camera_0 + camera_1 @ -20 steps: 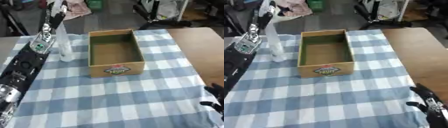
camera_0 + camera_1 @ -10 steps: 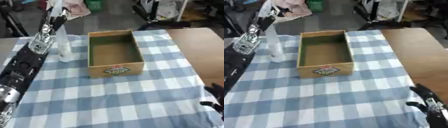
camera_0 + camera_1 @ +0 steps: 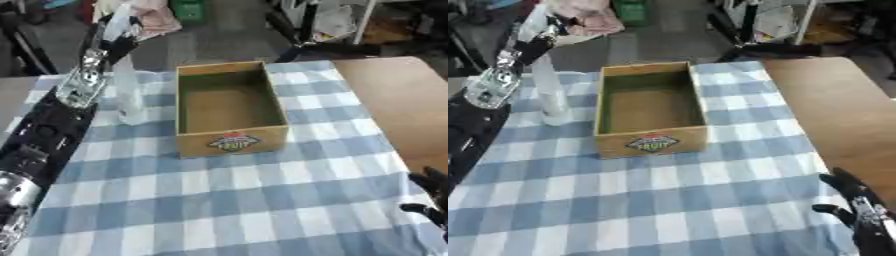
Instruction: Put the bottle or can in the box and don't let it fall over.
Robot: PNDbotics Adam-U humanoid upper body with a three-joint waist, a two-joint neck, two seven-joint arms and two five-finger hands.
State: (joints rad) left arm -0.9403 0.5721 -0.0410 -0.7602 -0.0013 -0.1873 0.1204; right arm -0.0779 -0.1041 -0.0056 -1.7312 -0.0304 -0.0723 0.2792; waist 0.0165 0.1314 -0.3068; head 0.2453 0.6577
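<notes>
Bottle point(image 3: 129, 95) stands upright beside the box point(image 3: 229, 108) (left hand point(image 3: 116, 31) above).

One clear bottle point(image 3: 129, 95) stands on the counter point(image 3: 262, 200), and one cardboard box point(image 3: 230, 107) beside it. One checked cloth point(image 3: 219, 210) covers the counter. Two robot hands show: one point(image 3: 118, 30) at the bottle's top, one point(image 3: 859, 210) low at the right.

head stereo pair, looking down, shared table point(image 3: 262, 200)
</notes>
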